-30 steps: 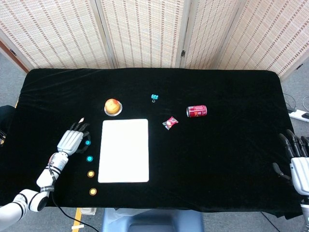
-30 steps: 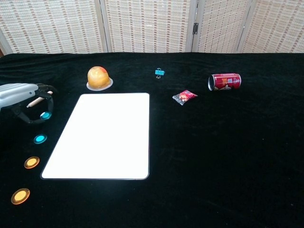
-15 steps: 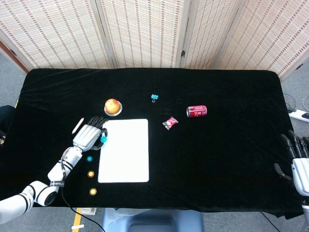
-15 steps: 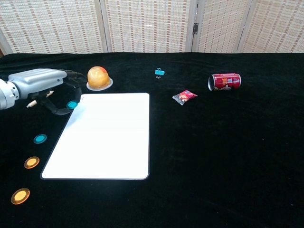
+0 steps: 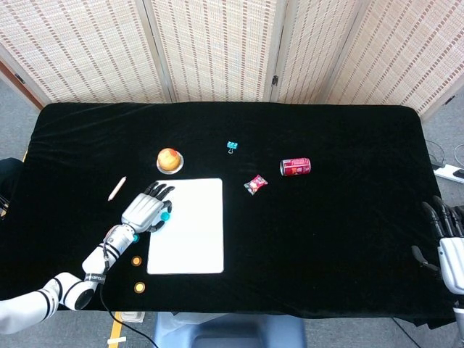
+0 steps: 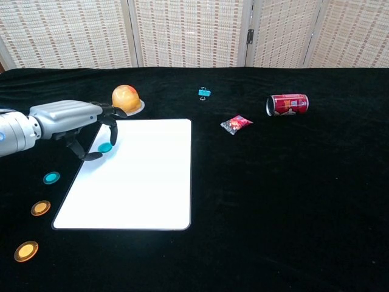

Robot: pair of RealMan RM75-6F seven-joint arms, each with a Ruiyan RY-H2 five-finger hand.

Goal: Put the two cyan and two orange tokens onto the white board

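My left hand [image 5: 147,212] [image 6: 73,118] hovers over the left edge of the white board [image 5: 192,239] [image 6: 146,182] and pinches a cyan token [image 5: 165,215] [image 6: 105,147] between thumb and finger. The other cyan token [image 5: 135,237] [image 6: 51,177] lies on the black cloth left of the board. Below it lie two orange tokens, one [image 5: 136,261] [image 6: 41,208] nearer the board's corner and one [image 5: 139,288] [image 6: 26,250] close to the table's front edge. My right hand [image 5: 448,232] hovers at the far right edge, fingers apart and holding nothing; the chest view does not show it.
An apple on a small dish [image 5: 169,160] [image 6: 125,99] stands just behind the board's far left corner. A thin stick [image 5: 117,188] lies left of my left hand. A blue binder clip [image 5: 232,146], a snack packet [image 5: 255,184] and a red can [image 5: 295,167] lie right of the board.
My left hand has carried the cyan token from the cloth left of the board to above the board's left edge. The right hand has stayed put.
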